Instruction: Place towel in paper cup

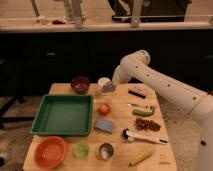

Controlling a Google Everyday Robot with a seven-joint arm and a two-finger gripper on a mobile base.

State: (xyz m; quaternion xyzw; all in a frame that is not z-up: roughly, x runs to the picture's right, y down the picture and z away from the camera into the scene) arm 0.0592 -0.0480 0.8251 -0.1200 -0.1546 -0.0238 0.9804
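hanging at the back of the counter [60,91], the pincer [111,85] sits just right of the paper cup [103,82], clamped shut on the towel [108,88], a small pale grey scrap that droops from it beside the cup's wall; the cup itself stands upright near the counter's rear edge, with the dark red bowl [80,84] a little to its left; the white arm [160,87] reaches in from the right, bent at a rounded elbow above the cup.

judging by this, the carrying step is nearly over and the drop step is in hand: the towel is at the cup but not yet inside it, and whether its lower edge touches the cup's rim cannot be told; the next move calls for shifting the pincer a little left so the cloth hangs over the mouth, lowering it so the limp fabric folds in, then letting go; the cup is light and could tip if nudged sideways.

elsewhere on the counter lie a green tray [64,115], an orange fruit [103,108], a blue-grey pad [104,125], a metal cup [105,150] and a banana [140,157], all well apart from the cup.
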